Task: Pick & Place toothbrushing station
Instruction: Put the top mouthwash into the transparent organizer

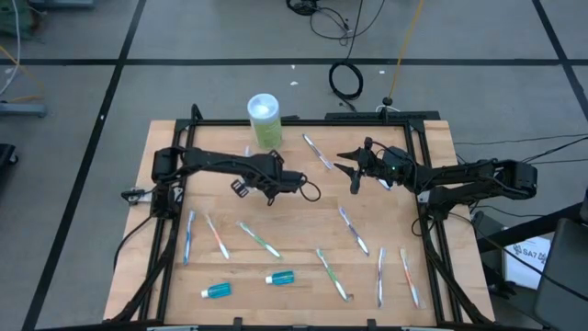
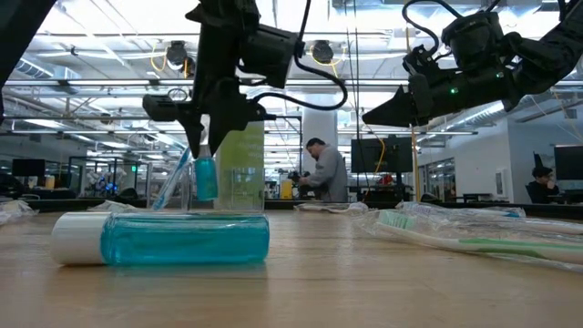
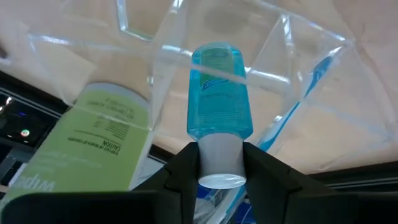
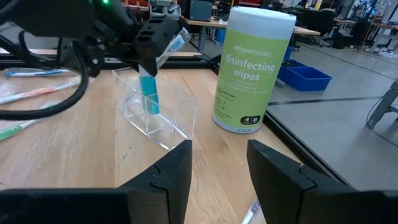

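Note:
A clear plastic cup (image 4: 158, 118), angular with partitions, stands on the table beside a green wipes canister (image 4: 252, 68). One blue-headed toothbrush (image 4: 176, 42) leans inside it. My left gripper (image 1: 242, 187) hangs over the cup, shut on a small blue bottle whose lower end is inside the cup walls. Whether the bottle touches the cup's floor cannot be told. My right gripper (image 4: 217, 168) waits level to the right of the cup, open with nothing between its fingers. Several toothbrushes (image 1: 260, 239) and two blue bottles (image 1: 280, 278) lie flat on the near half of the table. My left gripper pinches the bottle's white cap (image 3: 219, 163) between its two fingers (image 3: 186, 171), one on each side. The fingers slant down from above at the cup. The bottle hangs below them cap up, nearly upright, its blue body (image 4: 150, 99) inside the cup.
The wipes canister (image 1: 265, 119) stands at the table's far edge, just behind the cup. A black frame rail (image 1: 303, 121) runs along the table's far side. One toothbrush (image 1: 319, 152) lies between the two grippers. A blue bottle (image 2: 164, 239) lies close to the low camera.

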`<state>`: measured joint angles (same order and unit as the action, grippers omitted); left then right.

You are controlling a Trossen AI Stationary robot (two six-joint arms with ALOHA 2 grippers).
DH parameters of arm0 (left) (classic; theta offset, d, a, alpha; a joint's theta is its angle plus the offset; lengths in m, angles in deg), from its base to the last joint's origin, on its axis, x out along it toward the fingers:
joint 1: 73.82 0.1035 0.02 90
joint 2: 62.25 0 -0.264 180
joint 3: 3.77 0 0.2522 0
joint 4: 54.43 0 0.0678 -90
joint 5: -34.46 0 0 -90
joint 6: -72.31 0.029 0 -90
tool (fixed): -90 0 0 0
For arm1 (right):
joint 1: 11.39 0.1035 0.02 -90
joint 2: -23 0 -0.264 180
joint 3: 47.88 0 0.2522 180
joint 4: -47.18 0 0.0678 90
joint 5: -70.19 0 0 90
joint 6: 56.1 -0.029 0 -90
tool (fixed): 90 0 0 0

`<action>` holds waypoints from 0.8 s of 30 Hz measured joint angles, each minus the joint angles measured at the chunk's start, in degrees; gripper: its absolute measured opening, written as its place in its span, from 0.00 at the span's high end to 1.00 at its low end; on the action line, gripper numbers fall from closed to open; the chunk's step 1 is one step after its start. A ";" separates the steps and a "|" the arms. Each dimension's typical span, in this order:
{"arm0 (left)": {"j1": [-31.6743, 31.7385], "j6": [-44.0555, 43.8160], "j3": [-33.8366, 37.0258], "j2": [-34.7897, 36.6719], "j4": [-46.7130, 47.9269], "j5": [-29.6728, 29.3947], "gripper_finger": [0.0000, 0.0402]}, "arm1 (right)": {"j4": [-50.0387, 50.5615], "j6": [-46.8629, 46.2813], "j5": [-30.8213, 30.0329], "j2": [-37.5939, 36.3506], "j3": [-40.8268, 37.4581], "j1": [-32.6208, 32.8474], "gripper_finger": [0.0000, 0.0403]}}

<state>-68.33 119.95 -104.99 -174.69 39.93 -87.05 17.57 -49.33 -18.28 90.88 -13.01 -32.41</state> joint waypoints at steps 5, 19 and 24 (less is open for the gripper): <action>0.97 -0.95 1.39 0.00 -0.93 0.78 0.72 | -0.01 -0.03 0.00 0.00 0.01 0.00 0.64; 0.92 1.44 4.92 0.00 -2.91 -1.29 0.72 | -0.03 -0.03 0.00 -0.01 0.01 0.00 0.64; 0.92 1.60 4.92 0.00 -2.95 -1.67 0.72 | -0.03 -0.03 0.00 -0.02 0.01 0.00 0.64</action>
<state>-67.41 121.54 -100.08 -174.69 36.98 -88.72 17.54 -49.36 -18.27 90.86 -13.00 -32.41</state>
